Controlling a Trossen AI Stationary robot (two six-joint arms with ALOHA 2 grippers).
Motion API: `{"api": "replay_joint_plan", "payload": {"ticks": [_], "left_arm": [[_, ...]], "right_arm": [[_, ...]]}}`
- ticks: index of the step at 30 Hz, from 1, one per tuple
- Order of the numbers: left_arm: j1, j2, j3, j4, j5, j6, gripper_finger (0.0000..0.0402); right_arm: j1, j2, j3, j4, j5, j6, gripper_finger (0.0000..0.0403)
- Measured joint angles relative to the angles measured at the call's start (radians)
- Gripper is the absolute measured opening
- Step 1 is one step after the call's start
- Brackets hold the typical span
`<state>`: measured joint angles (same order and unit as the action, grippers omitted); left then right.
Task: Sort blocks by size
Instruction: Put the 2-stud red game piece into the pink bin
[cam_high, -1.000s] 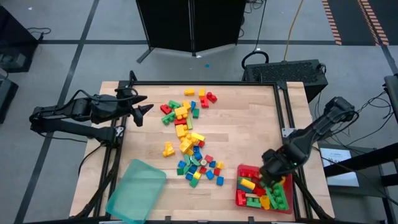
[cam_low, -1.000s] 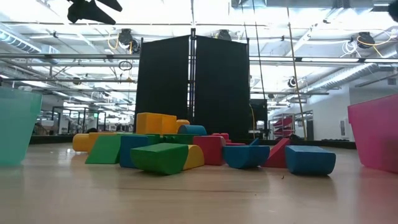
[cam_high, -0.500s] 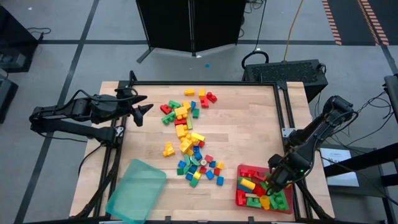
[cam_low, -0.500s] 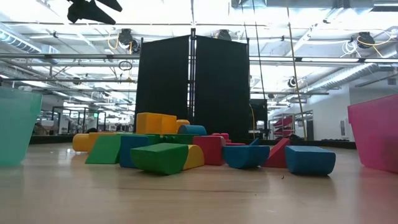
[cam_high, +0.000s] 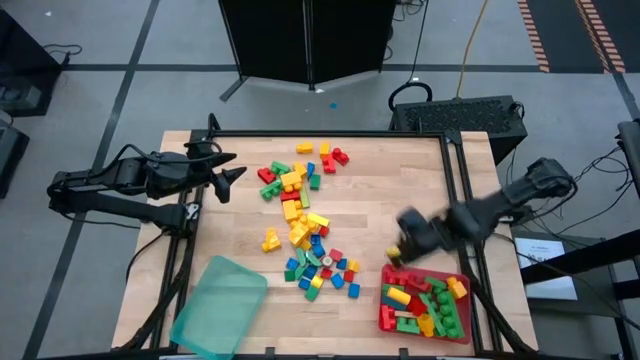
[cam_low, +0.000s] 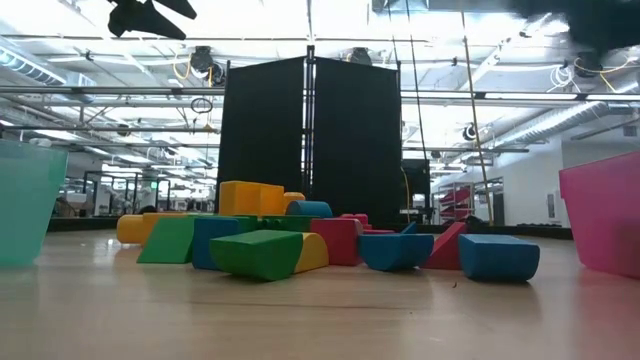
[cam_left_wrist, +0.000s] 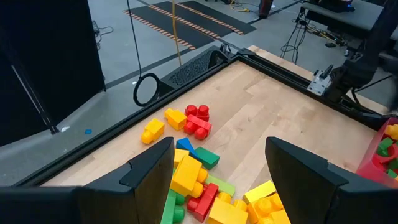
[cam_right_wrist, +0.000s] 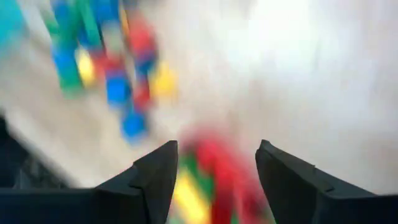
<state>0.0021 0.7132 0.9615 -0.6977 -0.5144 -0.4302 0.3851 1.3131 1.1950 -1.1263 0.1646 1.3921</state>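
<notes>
Loose blocks (cam_high: 303, 215) in red, yellow, green and blue lie in a strip down the middle of the wooden table; the low view shows them as a heap (cam_low: 300, 245). More blocks lie in the red tray (cam_high: 425, 305) at the near right corner. My right gripper (cam_high: 405, 240) hangs blurred just beyond the tray's far edge, above the bare table; its fingers stand apart with nothing between them (cam_right_wrist: 214, 171). My left gripper (cam_high: 232, 172) waits open at the table's left edge, above the blocks (cam_left_wrist: 214, 165).
A translucent teal tray (cam_high: 220, 305) lies at the near left corner, overhanging the table's edge. Bare wood (cam_high: 400, 190) stretches between the strip of blocks and the right rail. A black frame runs along the table's far and right edges.
My right gripper has opened over the red tray, then risen and swung away from it toward the table's middle and far side, tipping as it went. The blocks in the tray lie uncovered now. My left arm has kept still.
</notes>
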Motion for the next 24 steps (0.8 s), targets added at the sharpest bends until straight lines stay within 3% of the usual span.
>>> {"api": "replay_joint_plan", "payload": {"ticks": [5,11,18,24], "left_arm": [[0.0,0.0,0.0,0.0,0.0,0.001,0.0255],[0.0,0.0,0.0,0.0,0.0,0.001,0.0255],[0.0,0.0,0.0,0.0,0.001,0.001,0.0255],[0.0,0.0,0.0,0.0,0.001,-0.001,0.0255]], "right_arm": [[-0.353,0.107,0.102,0.108,0.14,-0.482,0.0212],[-0.686,0.337,0.243,0.34,0.023,-0.941,0.0213],[-0.849,0.643,0.454,0.28,-0.149,-1.18,0.0233],[-0.877,0.834,0.633,0.161,-0.088,-1.31,0.0294]]}}
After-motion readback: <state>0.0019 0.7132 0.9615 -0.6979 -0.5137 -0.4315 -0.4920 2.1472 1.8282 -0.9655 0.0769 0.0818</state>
